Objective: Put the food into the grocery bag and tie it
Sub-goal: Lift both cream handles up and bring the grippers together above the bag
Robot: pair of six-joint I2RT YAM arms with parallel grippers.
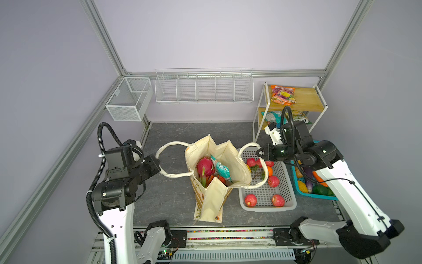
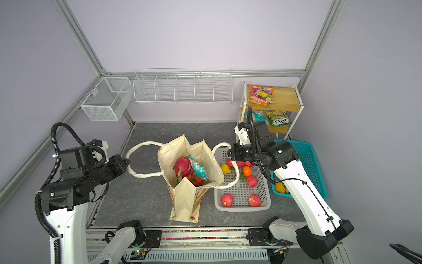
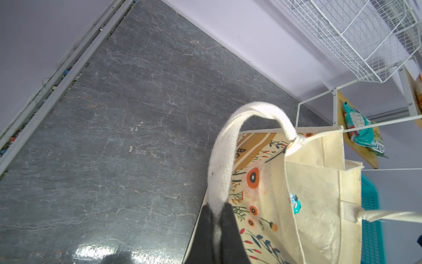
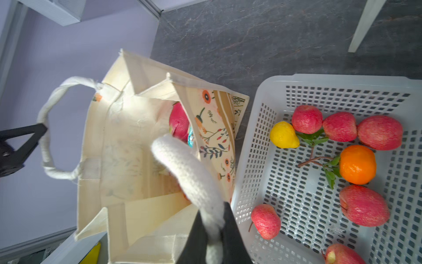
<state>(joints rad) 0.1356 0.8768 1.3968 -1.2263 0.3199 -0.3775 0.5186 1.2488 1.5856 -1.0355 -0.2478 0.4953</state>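
tabletop (image 1: pixel 173 137) grey marbled, walls (image 1: pixel 205 34) lilac; l jaws clamp bag (image 1: pixel 212 201) strap (image 3: pixel 219 171), r jaws clamp other strap (image 4: pixel 194 178).

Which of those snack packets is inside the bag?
The teal packet, upright beside the pink dragon fruit inside the cream tote; the other packets lie on the wooden shelf.

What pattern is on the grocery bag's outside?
The grocery bag has orange flowers and sprigs on cream; clearest in right wrist view.
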